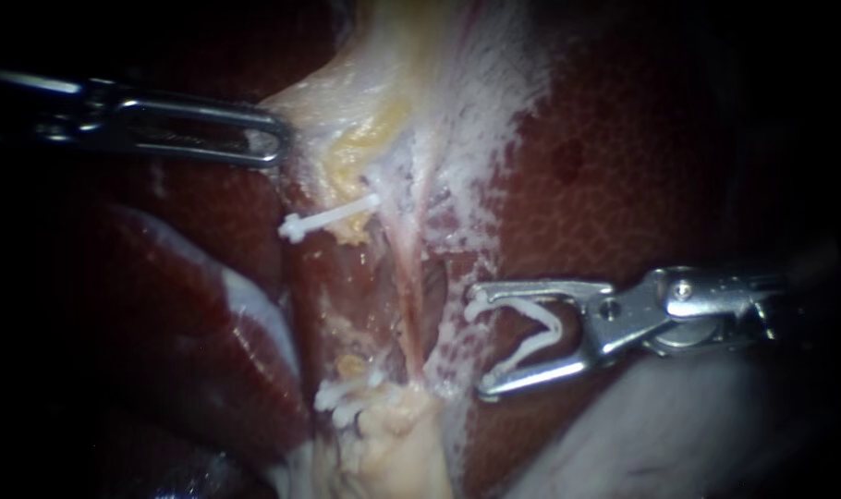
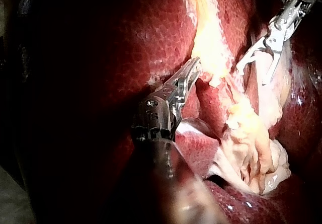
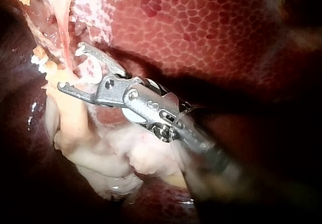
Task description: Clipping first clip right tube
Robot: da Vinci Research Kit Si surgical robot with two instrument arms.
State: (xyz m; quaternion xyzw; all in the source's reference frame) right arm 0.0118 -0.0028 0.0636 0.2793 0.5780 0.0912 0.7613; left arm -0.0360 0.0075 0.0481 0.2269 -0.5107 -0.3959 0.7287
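**A:** Which step is the robot on?

**B:** The approach. The right instrument point(image 1: 479, 344) comes in from the right edge of the endoscope view. Its claw stands wide yet grasps a loaded clip point(image 1: 552, 325), white and open in a V, with one leg seated against each half. Nothing else lies between the tips.

**A:** And where is the right tube?

**B:** The right tube point(image 1: 405, 296) is the thin pink strand running down the centre of the frame. It lies left of the claw's tips, near them but apart, and no clip shows on it.

**A:** What about the other arm?

**B:** The left instrument point(image 1: 277, 143) enters from the upper left. Its claw is clenched on the edge of the pale yellow tissue point(image 1: 374, 120), probably to keep the field stretched, though the grip point is dim and partly hidden.

**A:** What does the next move call for?

**B:** By my reading, an advance leftward until the tube passes between the clip's legs. The tips should show beyond its far side before the claw closes squarely across it.

**A:** Is anything in the way?

**B:** A white film point(image 1: 453, 346) lies between the tips and the tube and could get caught. A placed clip point(image 1: 333, 219) sits left of the tube at upper centre, and a cluster of clips point(image 1: 342, 397) lies at lower centre. The liver point(image 1: 624, 185) fills the right of the frame behind the claw.
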